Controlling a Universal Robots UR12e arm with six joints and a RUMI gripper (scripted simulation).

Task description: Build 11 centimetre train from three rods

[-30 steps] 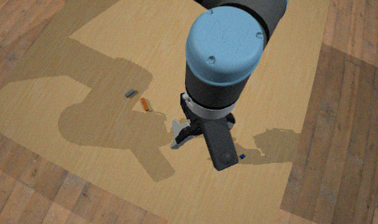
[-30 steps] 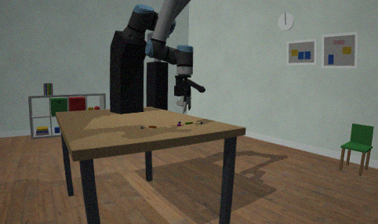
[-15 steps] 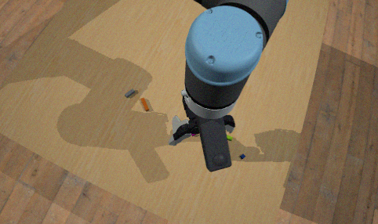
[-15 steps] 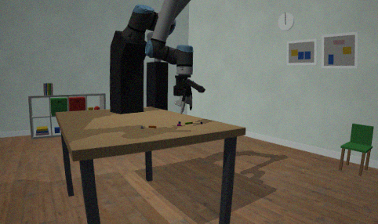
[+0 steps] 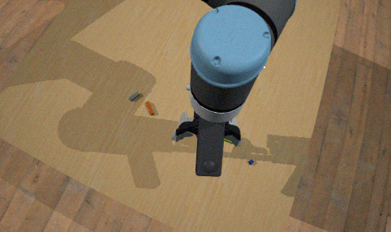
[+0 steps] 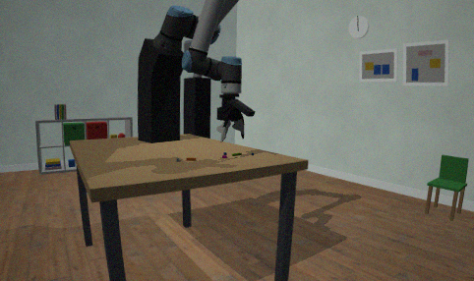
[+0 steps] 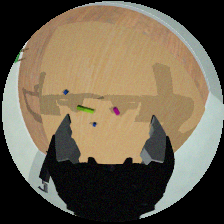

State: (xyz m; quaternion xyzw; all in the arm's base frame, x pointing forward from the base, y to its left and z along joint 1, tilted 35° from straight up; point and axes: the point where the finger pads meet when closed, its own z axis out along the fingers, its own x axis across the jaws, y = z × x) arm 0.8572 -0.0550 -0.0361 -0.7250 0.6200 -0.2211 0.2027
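Observation:
My gripper (image 6: 231,125) hangs open and empty well above the table, over the right group of rods. In the wrist view the open fingers frame a lime rod (image 7: 85,109), a magenta rod (image 7: 116,111) and two small blue rods (image 7: 94,124) (image 7: 65,92), all lying apart from each other. In the top view a grey rod (image 5: 135,96) and an orange rod (image 5: 150,108) lie close together to the left of the arm, and one blue rod (image 5: 251,162) lies to its right. The arm hides most of the lime rod (image 5: 229,140) and the magenta rod there.
The table (image 6: 184,164) stands on dark legs, with the robot's base column at its far side. A shelf (image 6: 83,142) with coloured boxes stands by the back wall and a green chair (image 6: 448,184) at the far right.

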